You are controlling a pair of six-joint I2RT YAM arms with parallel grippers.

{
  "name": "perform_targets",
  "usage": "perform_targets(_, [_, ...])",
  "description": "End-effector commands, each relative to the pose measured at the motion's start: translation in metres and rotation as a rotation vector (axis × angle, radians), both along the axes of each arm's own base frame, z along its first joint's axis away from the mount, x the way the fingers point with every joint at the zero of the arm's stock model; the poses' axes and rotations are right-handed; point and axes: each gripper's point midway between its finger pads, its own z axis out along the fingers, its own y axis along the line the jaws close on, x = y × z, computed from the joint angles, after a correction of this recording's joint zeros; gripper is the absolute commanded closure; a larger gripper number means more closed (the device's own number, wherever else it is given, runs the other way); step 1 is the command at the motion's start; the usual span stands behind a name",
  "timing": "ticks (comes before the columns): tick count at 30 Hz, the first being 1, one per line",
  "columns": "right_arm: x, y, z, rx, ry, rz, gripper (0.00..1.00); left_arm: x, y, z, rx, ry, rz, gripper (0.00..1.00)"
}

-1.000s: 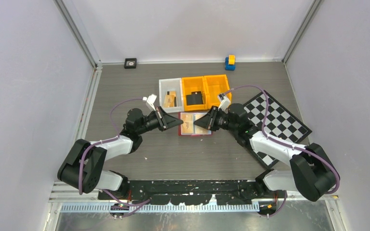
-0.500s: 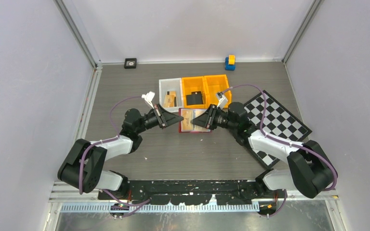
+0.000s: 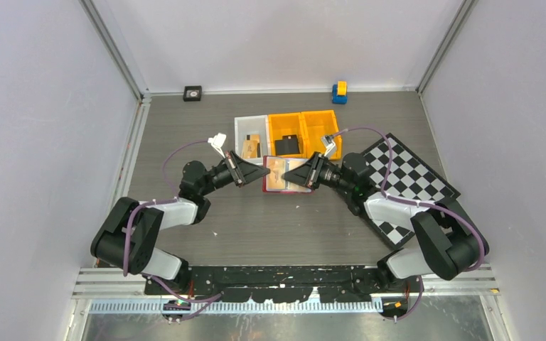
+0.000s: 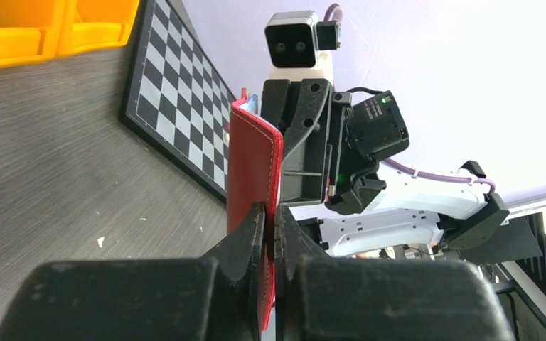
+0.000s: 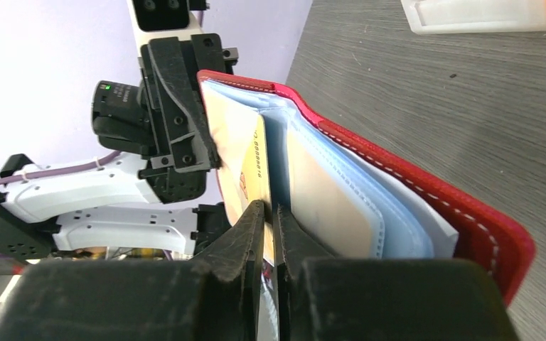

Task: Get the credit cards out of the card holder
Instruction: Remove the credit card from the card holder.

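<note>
The red card holder [image 3: 300,186] is held open above the table between both arms. My left gripper [image 3: 265,172] is shut on its left cover edge; in the left wrist view the red cover [image 4: 252,163] stands upright between the left gripper's [image 4: 270,220] jaws. My right gripper [image 3: 288,176] is shut on a tan credit card [image 5: 245,156] that sits in the pale blue sleeves [image 5: 398,227]. The right gripper [image 5: 270,213] pinches the card's near edge. A second tan card [image 5: 327,206] shows in the sleeve behind it. The red outer cover [image 5: 483,234] lies to the right.
A white bin [image 3: 240,138] and two orange bins [image 3: 286,128] stand just behind the holder. A chequered board [image 3: 409,177] lies under the right arm. A blue and yellow toy [image 3: 339,92] and a small black object [image 3: 193,92] sit by the back wall.
Both grippers and the card holder have shifted a little toward the bins. The right gripper is still over the holder. Both grips are unchanged.
</note>
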Motion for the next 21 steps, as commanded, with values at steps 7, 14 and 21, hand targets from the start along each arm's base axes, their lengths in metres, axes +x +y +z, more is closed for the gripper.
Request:
perform_targets(7, [-0.014,0.001,0.056,0.164,-0.144,0.061,1.0,-0.002,-0.005,0.008,-0.025,-0.047,-0.049,0.94])
perform_targets(14, [-0.007,-0.002,0.044,0.088,-0.125,0.013,0.99,0.0,-0.004,0.002,0.001,-0.04,-0.039,0.72])
perform_targets(21, [0.008,-0.008,0.02,-0.013,-0.057,-0.058,1.0,0.001,0.002,0.008,-0.013,-0.061,-0.023,0.87])
